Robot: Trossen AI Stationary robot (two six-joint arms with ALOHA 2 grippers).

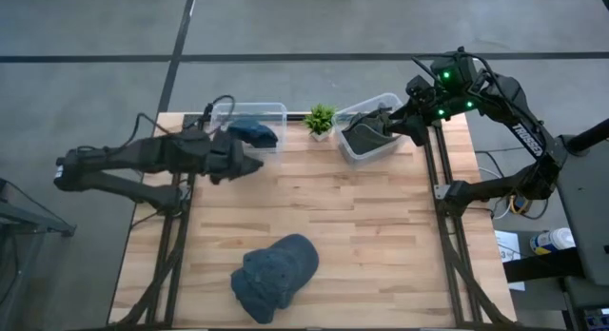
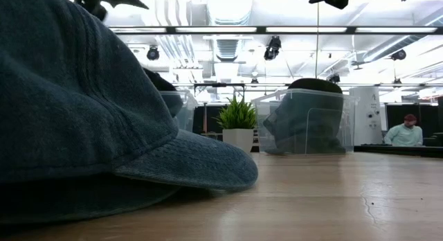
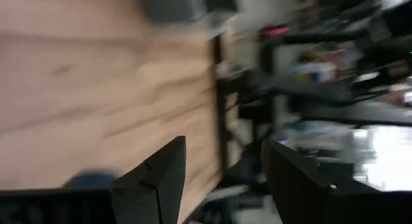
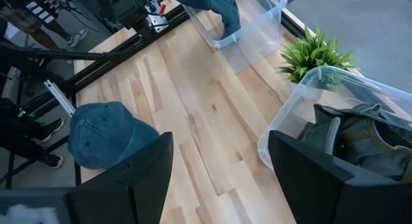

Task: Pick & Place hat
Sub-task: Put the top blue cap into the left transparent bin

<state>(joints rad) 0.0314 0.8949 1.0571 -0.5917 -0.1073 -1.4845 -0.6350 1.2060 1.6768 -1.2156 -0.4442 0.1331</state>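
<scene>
Hat [image 1: 276, 276] lies near the table's [image 1: 381, 236] front edge from above, bare wood around it. Low down, it fills the near-left. Left gripper [image 3: 222, 179] hangs spread over wood; right gripper [image 4: 219, 179], also apart, hovers beside a clear bin [image 4: 290, 121].

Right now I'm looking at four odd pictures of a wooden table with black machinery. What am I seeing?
Two robot arms work at a wooden table. One picture looks straight down, one sits at tabletop height, and two come from cameras on the wrists. The left gripper hangs open near a clear bin holding a blue hat. The right gripper is open over a second bin with a dark hat. A small plant stands between the bins. Another blue hat lies loose on the table. Nothing is held.
</scene>
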